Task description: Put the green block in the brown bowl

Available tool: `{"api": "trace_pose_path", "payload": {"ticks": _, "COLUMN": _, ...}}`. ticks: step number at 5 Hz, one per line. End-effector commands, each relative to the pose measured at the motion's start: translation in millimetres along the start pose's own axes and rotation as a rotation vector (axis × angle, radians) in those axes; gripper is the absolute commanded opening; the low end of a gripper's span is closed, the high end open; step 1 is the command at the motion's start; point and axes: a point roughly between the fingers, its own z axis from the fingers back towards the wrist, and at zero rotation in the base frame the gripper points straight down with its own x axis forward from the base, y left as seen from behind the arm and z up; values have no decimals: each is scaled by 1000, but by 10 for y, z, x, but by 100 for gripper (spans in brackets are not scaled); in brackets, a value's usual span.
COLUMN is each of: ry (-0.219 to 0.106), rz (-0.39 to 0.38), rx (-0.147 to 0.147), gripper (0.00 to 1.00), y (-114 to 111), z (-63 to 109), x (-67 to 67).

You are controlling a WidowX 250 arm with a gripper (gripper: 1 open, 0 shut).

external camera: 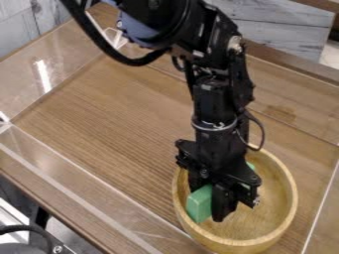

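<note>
With the gripper [212, 201] clenched on the green block [200, 204] just inside the brown bowl [282, 200], it should release low so the block doesn't bounce.

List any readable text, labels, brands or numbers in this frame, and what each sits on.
None readable.
The green block, the brown bowl, the gripper and the black arm carry no visible markings.
The wooden table shows only grain.
The blue part at the arm's top is too blurred to tell if it carries any print.
</note>
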Motion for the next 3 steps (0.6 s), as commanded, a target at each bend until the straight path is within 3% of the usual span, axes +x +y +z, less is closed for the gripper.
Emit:
{"api": "trace_pose_path", "payload": {"ticks": 1, "ry": -28, "rz": -7, "rx": -11, "gripper": 0, "y": 0, "z": 87, "x": 66}}
{"api": "trace_pose_path", "payload": {"ticks": 3, "ry": -13, "rz": 0, "rx": -28, "gripper": 0, "y": -8, "z": 74, "x": 50}}
